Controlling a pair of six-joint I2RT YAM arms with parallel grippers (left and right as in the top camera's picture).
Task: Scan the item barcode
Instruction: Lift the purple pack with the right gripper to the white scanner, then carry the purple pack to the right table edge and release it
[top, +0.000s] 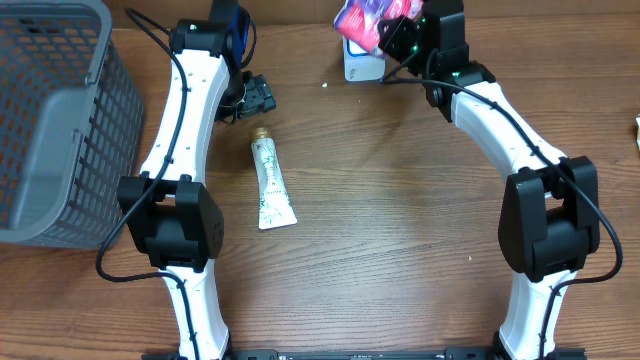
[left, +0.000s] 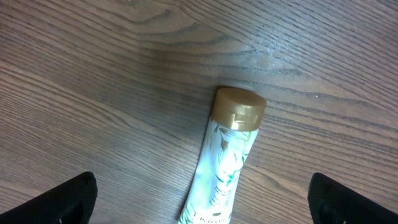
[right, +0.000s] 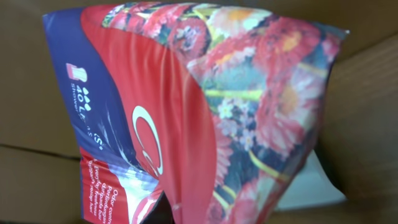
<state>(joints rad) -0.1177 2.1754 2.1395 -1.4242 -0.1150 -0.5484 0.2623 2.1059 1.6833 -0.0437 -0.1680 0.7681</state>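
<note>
A red and blue floral packet (top: 360, 18) hangs above the table's far edge, and my right gripper (top: 397, 36) is shut on it. In the right wrist view the packet (right: 205, 106) fills the frame and hides the fingers almost entirely. No barcode shows on its visible faces. A white and green tube (top: 270, 185) with a gold cap (left: 238, 109) lies flat on the wood. My left gripper (top: 257, 97) hovers over the cap end, open, its black fingertips (left: 69, 199) wide on either side of the tube and touching nothing.
A grey plastic basket (top: 50, 120) stands at the left edge. A flat white object (top: 362, 68) lies on the table under the held packet. A small white speck (top: 325, 84) sits near it. Bare wood stretches between the two arms.
</note>
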